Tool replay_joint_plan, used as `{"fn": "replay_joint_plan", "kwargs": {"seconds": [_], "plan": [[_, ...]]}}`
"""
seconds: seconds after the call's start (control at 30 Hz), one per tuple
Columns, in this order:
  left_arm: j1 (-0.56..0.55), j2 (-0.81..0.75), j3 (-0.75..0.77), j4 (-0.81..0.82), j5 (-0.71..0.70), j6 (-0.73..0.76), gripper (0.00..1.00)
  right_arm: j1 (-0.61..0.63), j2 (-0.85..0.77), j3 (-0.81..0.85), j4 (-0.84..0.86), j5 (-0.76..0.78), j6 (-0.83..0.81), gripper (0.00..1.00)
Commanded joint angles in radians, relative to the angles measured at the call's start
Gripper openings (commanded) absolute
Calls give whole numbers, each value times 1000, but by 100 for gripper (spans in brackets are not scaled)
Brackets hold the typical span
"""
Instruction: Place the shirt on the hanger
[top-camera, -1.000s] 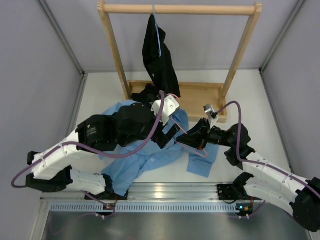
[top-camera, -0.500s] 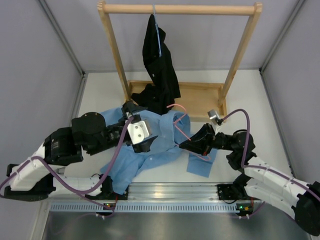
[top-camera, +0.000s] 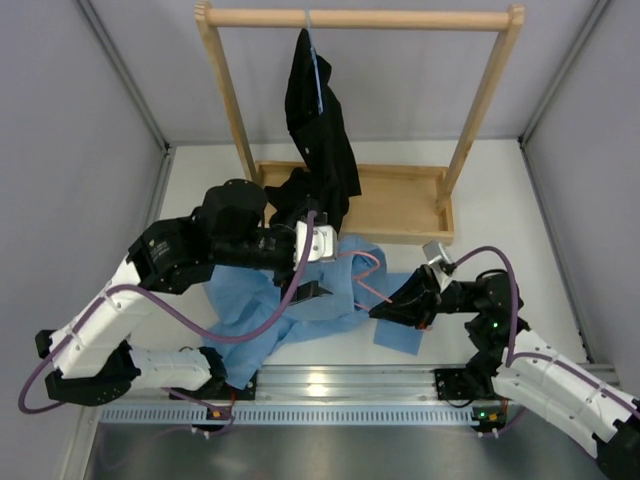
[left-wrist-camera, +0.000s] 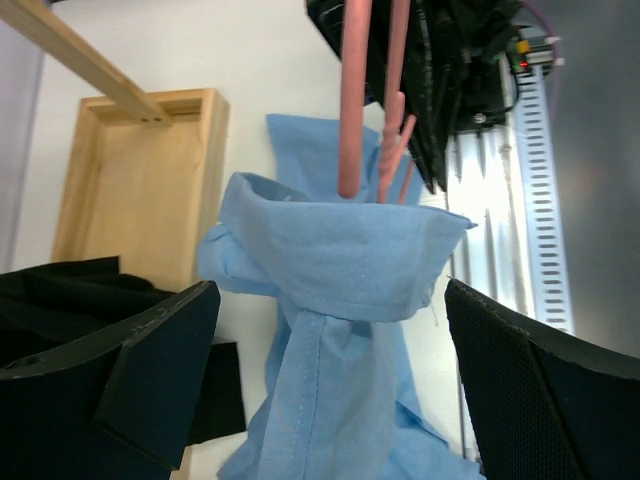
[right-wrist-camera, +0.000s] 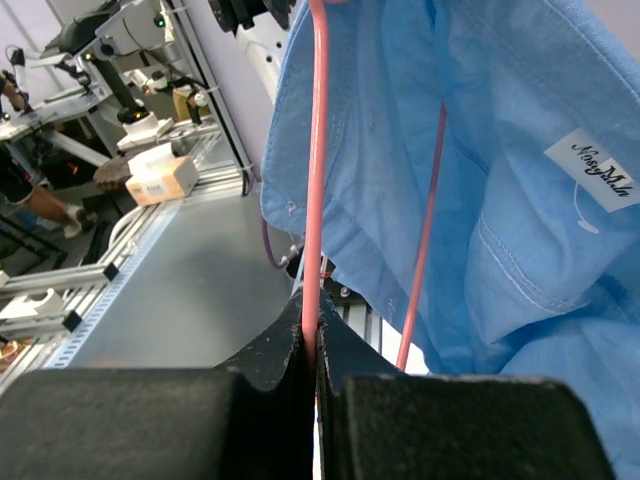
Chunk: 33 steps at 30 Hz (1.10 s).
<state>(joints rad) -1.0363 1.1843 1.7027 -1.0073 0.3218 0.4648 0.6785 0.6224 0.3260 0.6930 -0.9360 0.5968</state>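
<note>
The shirt (top-camera: 290, 310) lies crumpled on the white table (top-camera: 500, 190) in the lower middle of the top view, between the two arms, with one bit of it spread flat toward the lower right. Its collar end is raised off the table. In the left wrist view the collar forms an open band in the middle of the frame, and the pink wires of the hanger (left-wrist-camera: 353, 100) come down from the top edge and go into that opening.

The right fingers (right-wrist-camera: 305, 350) are pressed together on one pink wire of the hanger, at the bottom centre of the right wrist view. A second wire runs up just to its right, and blue cloth with a small white label (right-wrist-camera: 605, 170) fills the upper right.

The left fingers (top-camera: 308, 290) sit over the shirt just left of centre in the top view. They stand wide apart: in the left wrist view the two black pads are at the lower left and lower right corners, with the collar and a hanging fold of shirt in the gap, touching neither pad as far as I can see.

At the top of the top view a black garment (top-camera: 320, 110) hangs on a thin blue hanger (top-camera: 316, 60) from a wooden rack (top-camera: 360, 17).
</note>
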Motion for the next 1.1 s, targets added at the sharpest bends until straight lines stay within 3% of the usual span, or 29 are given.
{"fn": "replay_joint_plan", "kwargs": {"seconds": [0.0,0.4,0.63,0.77,0.83,0.97,1.03,1.07], "plan": [[45,-29,21,-65,298,1,98,15,-32,30,-26,-53,-92,0],[74,49,-35,-93,415,-44,91,15,-58,70,-102,-124,-161,0],[74,77,-92,-91,404,-64,76,15,-49,93,-125,-127,-186,0],[74,77,-113,-90,398,-61,60,15,-46,104,-136,-123,-196,0],[74,69,-114,-88,399,-60,41,16,-44,113,-161,-115,-210,0],[74,49,-117,-73,390,-57,20,15,-46,108,-161,-106,-213,0],[73,35,-123,-60,381,-63,2,15,-44,105,-145,-104,-197,0],[74,29,-130,-53,375,-66,0,16,-46,104,-129,-104,-192,0]]}}
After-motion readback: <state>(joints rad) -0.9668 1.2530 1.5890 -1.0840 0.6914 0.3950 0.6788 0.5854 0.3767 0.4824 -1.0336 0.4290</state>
